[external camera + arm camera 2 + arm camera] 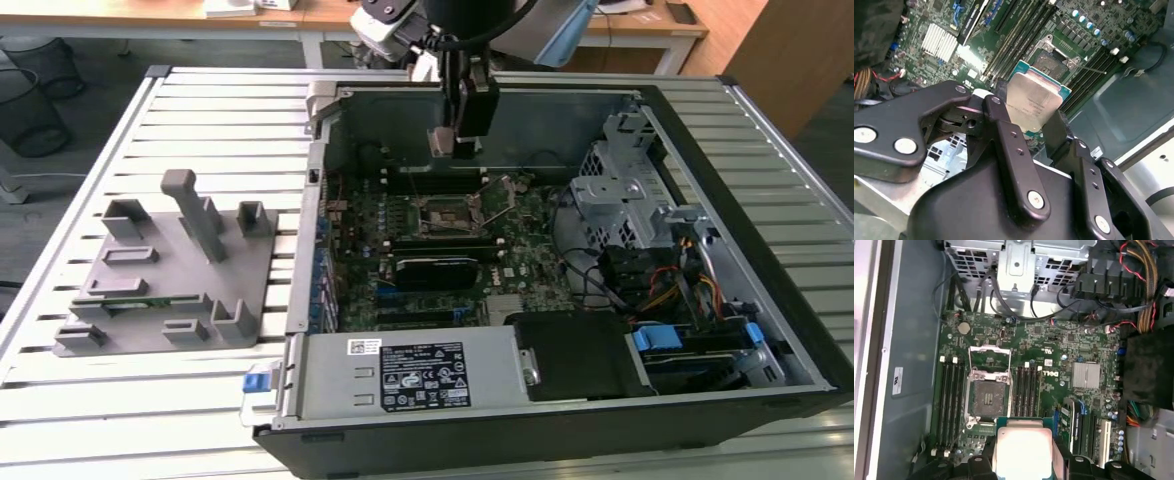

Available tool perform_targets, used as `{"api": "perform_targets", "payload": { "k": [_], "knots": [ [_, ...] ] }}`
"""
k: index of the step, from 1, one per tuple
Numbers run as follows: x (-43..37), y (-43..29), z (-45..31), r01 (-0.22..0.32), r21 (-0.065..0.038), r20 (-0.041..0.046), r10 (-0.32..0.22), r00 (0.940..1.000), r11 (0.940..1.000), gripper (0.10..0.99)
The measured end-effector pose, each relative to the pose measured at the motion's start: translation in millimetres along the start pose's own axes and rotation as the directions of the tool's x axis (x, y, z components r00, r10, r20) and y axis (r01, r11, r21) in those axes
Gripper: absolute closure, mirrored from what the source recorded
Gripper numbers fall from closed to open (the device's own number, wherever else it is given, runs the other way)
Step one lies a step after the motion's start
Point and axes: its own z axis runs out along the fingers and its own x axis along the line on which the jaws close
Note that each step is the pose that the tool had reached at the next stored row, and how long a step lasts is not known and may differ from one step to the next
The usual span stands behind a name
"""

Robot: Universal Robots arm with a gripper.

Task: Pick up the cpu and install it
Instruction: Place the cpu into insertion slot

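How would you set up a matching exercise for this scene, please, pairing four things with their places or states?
Things:
1. cpu
2. socket
3. grey tray
4. hand

Places or states:
a. on the table, at the exterior view's left of the computer case
b. shut around something
c. open and empty, on the motherboard
d. held above the motherboard

Pairs: 1-d; 2-c; 3-a; 4-b

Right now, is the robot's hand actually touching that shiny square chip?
Touching. The second wrist view shows the hand closed on the chip, with a black finger pressed against each of two opposite edges.
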Motion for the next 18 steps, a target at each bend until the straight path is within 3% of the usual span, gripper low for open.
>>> {"api": "perform_targets", "payload": {
  "k": [2,4,7,8,12,18],
  "knots": [
    [0.0,-0.1,1.4,-0.004,-0.003,0.0001,0.004,1.0,1.0,0.557],
    [0.1,-0.1,2.7,-0.004,-0.003,-0.006,0.004,1.0,1.0,0.557],
    [0.5,-0.2,5.1,-0.006,-0.005,-0.0318,0.005,0.9995,1.0,0.557],
    [0.6,-0.3,6.8,-0.006,-0.005,-0.0368,0.006,0.9993,1.0,0.557],
    [3.9,1.3,13.8,-0.006,-0.005,-0.037,0.006,0.9993,1.0,0.557],
    [13.6,9.3,24.8,-0.006,-0.005,-0.0366,0.006,0.9993,1.0,0.557]
  ]
}}
